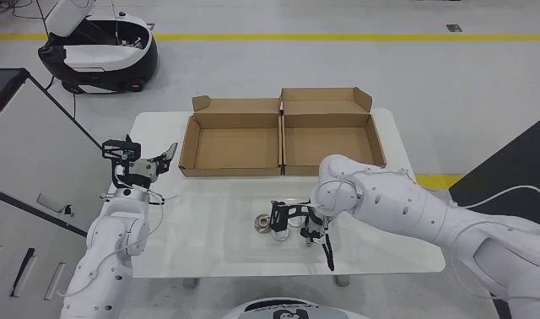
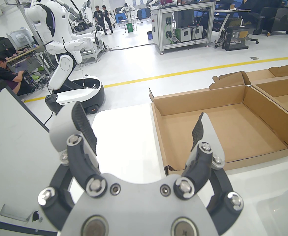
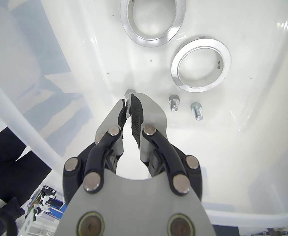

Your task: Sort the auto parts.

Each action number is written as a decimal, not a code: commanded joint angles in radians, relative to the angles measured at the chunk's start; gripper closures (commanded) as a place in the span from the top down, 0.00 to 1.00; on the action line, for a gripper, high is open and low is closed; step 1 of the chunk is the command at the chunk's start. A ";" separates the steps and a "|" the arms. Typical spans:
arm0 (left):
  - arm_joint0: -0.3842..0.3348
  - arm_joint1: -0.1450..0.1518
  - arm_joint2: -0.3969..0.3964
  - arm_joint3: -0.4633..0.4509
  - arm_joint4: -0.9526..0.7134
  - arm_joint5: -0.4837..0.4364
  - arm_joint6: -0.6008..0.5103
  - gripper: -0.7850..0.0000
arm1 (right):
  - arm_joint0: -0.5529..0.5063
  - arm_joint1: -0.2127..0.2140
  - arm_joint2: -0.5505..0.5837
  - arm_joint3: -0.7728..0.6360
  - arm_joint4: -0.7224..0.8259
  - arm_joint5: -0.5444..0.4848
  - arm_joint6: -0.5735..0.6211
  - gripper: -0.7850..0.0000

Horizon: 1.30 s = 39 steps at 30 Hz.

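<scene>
Shank of bolt (image 3: 129,92) mostly hidden betw. right gripper (image 3: 128,101) pads; second cardboard box (image 2: 285,92) cut off at frame edge; metal part (image 1: 263,224) in top view too small to ID.

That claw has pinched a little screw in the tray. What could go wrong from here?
1. The right gripper holds the bolt by its thread at the very fingertips, so it might slip out on the way to the cardboard boxes.
2. Two loose bolts and two metal rings lie close by in the tray; a sideways move could knock them.
</scene>
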 commanded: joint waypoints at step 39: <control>0.000 0.000 0.000 0.000 0.000 0.000 0.000 1.00 | -0.520 0.372 0.737 -0.269 -0.056 -0.584 -0.643 0.00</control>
